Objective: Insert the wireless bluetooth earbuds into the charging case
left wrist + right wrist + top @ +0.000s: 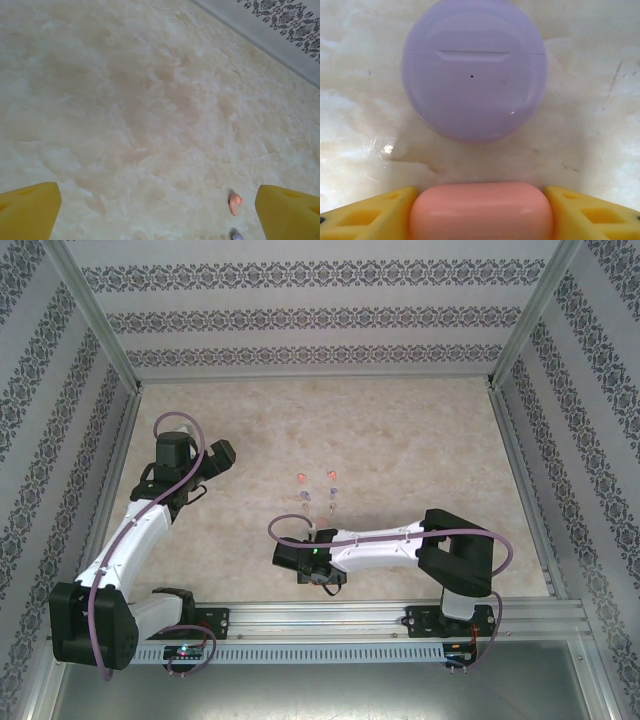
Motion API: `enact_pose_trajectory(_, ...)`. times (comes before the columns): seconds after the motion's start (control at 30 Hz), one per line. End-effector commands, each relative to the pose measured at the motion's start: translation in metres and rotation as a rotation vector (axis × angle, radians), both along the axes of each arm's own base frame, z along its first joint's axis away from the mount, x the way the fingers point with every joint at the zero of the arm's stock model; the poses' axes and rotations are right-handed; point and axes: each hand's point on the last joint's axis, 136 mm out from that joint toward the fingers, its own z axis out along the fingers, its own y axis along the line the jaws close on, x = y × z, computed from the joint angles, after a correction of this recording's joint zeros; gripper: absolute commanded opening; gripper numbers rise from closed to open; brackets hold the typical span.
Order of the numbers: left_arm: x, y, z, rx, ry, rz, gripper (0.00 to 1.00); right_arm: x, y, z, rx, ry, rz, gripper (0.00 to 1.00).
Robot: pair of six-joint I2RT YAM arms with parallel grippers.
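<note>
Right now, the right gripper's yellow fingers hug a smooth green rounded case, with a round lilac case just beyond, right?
Not green: the right wrist view shows the right gripper hugging a smooth salmon-pink rounded case; the rest holds.

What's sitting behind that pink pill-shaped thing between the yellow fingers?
Beyond the salmon-pink rounded case, apart from it, a round lilac plastic case rests on the marbled table. Its lid is shut, so anything inside is hidden.

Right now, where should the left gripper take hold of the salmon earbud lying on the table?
Probably across its rounded head, coming straight down: the salmon earbud lies flat on the table, and its short stem looks too slim to pinch surely. The left gripper stands open above.
</note>
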Motion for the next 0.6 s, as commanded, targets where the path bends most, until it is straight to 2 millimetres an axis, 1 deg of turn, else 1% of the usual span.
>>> enact_pose_trajectory(0.0,-0.002,-0.003,-0.006,0.004,0.018,0.003,0.99,-0.019,-0.013,-0.007,-0.038,0.061,0.02,0.55)
enact_pose_trajectory(0.1,-0.002,-0.004,-0.005,0.002,0.014,-0.002,1.0,-0.018,-0.013,0.001,-0.02,0.049,0.031,0.48)
enact_pose_trajectory(0.2,-0.002,-0.006,-0.002,-0.007,0.007,-0.002,1.0,-0.016,-0.012,0.017,0.011,0.026,0.042,0.46)
enact_pose_trajectory(0.33,0.0,-0.011,0.003,-0.031,-0.01,-0.015,1.0,-0.003,-0.014,0.055,0.079,-0.051,0.052,0.46)
enact_pose_trajectory(0.37,0.001,-0.012,0.003,-0.039,-0.015,-0.02,1.0,0.004,-0.015,0.067,0.103,-0.073,0.048,0.46)
enact_pose_trajectory(0.4,0.002,-0.014,0.004,-0.046,-0.021,-0.027,1.0,0.011,-0.016,0.075,0.119,-0.089,0.042,0.46)
enact_pose_trajectory(0.43,0.003,-0.017,0.004,-0.059,-0.026,-0.037,1.0,0.023,-0.017,0.088,0.157,-0.116,0.03,0.46)
enact_pose_trajectory(0.5,0.006,-0.022,0.004,-0.08,-0.038,-0.055,1.0,0.049,-0.02,0.107,0.212,-0.158,0.005,0.46)
enact_pose_trajectory(0.57,0.009,-0.028,0.002,-0.103,-0.054,-0.078,1.0,0.081,-0.024,0.126,0.259,-0.202,-0.032,0.46)
